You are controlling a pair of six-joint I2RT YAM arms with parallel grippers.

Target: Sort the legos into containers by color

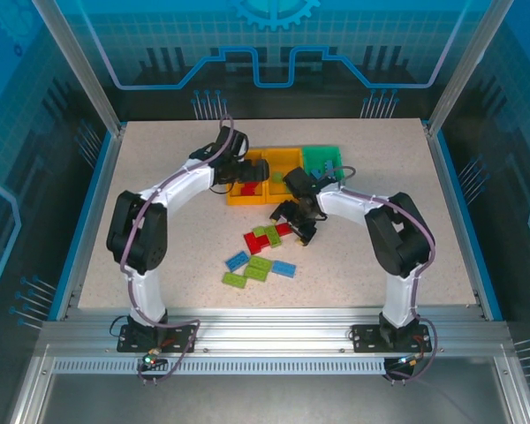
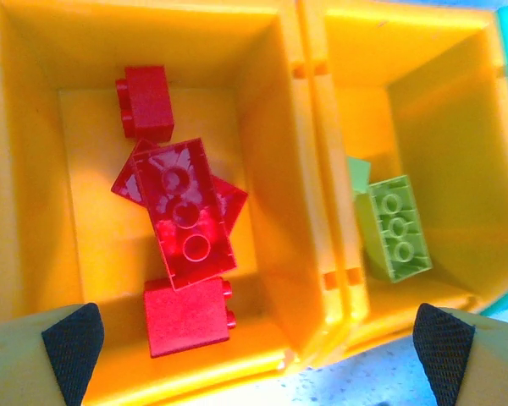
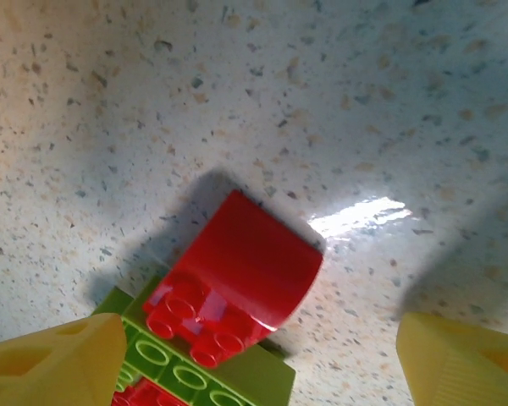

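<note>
The left arm [image 1: 146, 225] reaches far across the speckled table [image 1: 159, 159] to the row of three joined containers. Its left gripper [image 1: 240, 168] hangs over the left orange-yellow bin [image 1: 237, 200], with the two black-padded fingertips [image 2: 72, 342] spread wide and nothing between them.

In the left wrist view this bin [image 2: 262, 76] holds only red legos. A long red brick [image 2: 186, 216] lies hollow side up and tilted on top of another red piece. A smaller red brick [image 2: 144, 101] sits at the far side of the bin, and a further red brick [image 2: 186, 317] sits at the near side.

The middle orange-yellow bin [image 2: 440, 127], touching the first on its right, holds a lime green brick [image 2: 396, 227] leaning against its left wall, with a second lime piece partly hidden behind it. The green bin [image 1: 322, 159] ends the row on the right.

Near the bins, loose legos lie in a cluster on the table: two blue bricks [image 1: 237, 260], several lime green bricks and some red bricks.

The right gripper [image 1: 298, 221] hovers at the far right edge of this cluster. In the right wrist view its yellow fingers [image 3: 59, 364] stand wide apart, gripping nothing. Below them a curved red brick [image 3: 245, 262] rests on a lime green brick [image 3: 195, 372], with bare table beyond.
</note>
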